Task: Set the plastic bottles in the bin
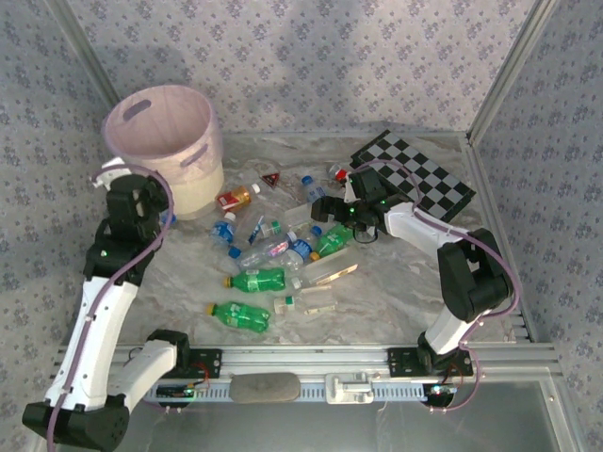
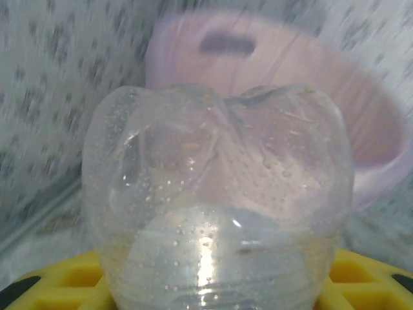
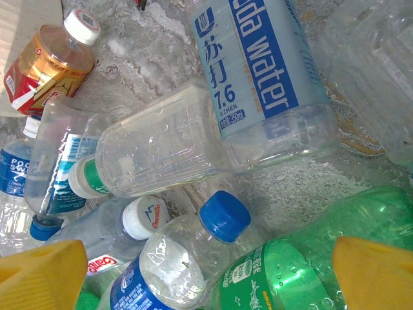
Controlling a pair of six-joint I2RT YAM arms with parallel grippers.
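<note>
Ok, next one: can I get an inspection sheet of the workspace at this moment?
Surface: marbled grey table.
Job's things: pink bin at back left; plastic bottles, clear and green, scattered mid-table.
Clutter: chessboard at back right; small red-and-black triangle behind the bottles.
Hands: left hand shut on a clear bottle, facing the bin; right hand open over the pile.
Cables: a cable runs along each arm.
Surroundings: patterned fabric walls; metal rail at the near edge.
</note>
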